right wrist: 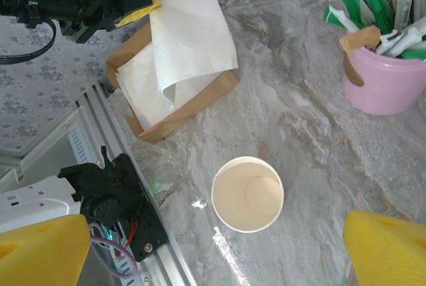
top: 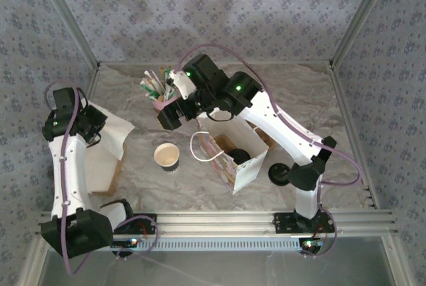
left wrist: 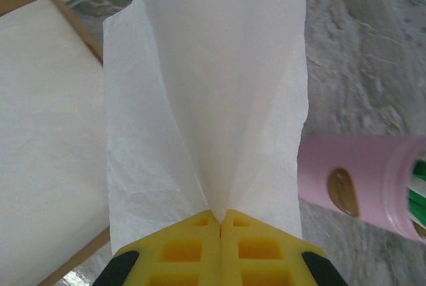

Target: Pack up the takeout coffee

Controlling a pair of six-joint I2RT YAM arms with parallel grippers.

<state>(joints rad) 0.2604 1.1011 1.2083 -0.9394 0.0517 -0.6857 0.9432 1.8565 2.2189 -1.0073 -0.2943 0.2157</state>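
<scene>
The left gripper (left wrist: 219, 216) is clamped on a white napkin (left wrist: 206, 100) above its brown tray (right wrist: 183, 112), likely bound for the paper bag (top: 234, 159), while the right gripper (right wrist: 213, 253) hangs wide open over the empty cup (right wrist: 247, 194) on the surface (right wrist: 299, 120), seemingly ready to take the napkin.
</scene>
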